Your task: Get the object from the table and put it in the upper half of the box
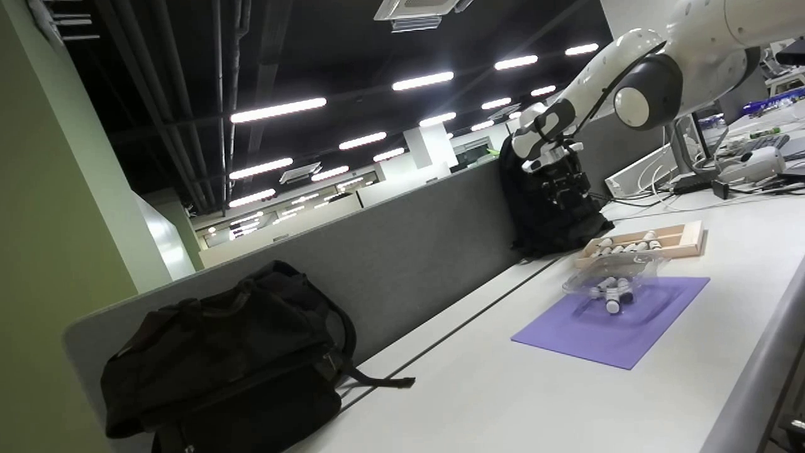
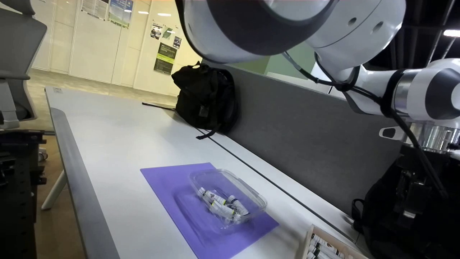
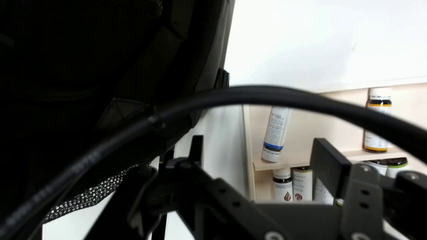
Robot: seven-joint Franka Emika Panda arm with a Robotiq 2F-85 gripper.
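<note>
The pale wooden box lies on the off-white table; only part of it shows in an exterior view. In the wrist view, a divider splits the box. A blue-banded bottle and an orange-banded bottle lie apart in one section. Several bottles stand side by side in the other. Several more white-labelled bottles lie in a clear plastic tray. My gripper is open, with nothing between its fingers. It hangs above the box's end, in front of a black backpack.
The black backpack stands close beside the gripper and box, against the grey partition. The clear tray rests on a purple mat. Another black backpack lies farther along the table. A black cable crosses the wrist view.
</note>
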